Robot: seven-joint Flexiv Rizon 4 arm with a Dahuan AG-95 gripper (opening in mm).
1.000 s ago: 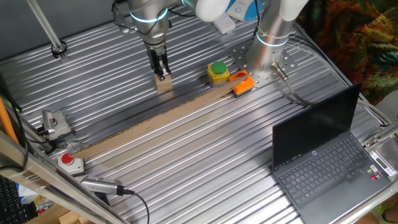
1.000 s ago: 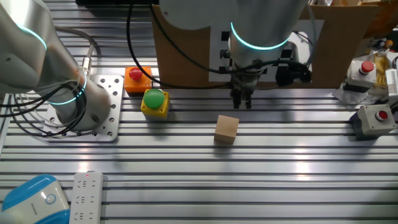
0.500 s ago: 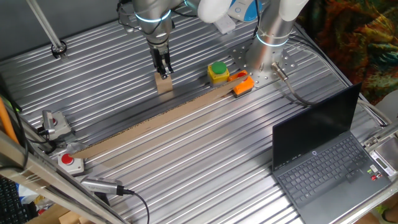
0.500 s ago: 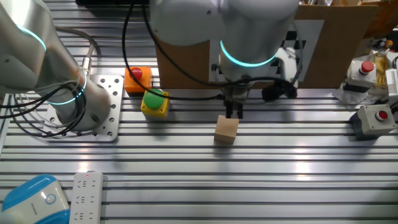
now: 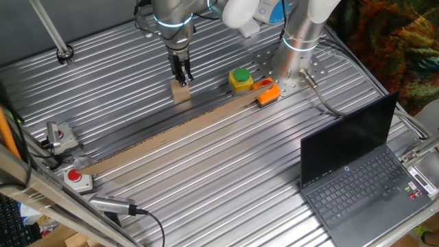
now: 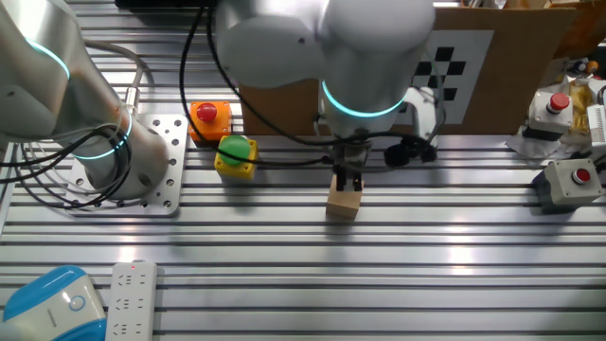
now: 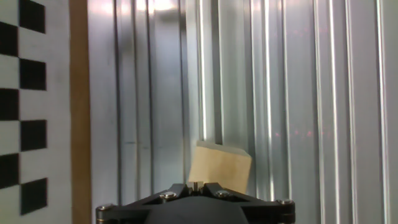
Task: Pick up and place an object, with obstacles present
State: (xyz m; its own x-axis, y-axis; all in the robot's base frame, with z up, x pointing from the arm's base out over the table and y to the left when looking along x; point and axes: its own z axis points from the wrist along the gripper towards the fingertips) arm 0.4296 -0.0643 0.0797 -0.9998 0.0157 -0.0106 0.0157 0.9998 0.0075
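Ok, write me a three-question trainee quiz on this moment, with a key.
1. True or false: the claw has lifted the wooden block clear of the table.
2. Which stands nearest the yellow box with the green button?
A. the laptop
B. the orange box with the red button
C. the white power strip
3. Fill in: the long cardboard strip lies between the block and the ____.

Key
1. False: the block sits on the table with the claw just above its top.
2. B
3. laptop
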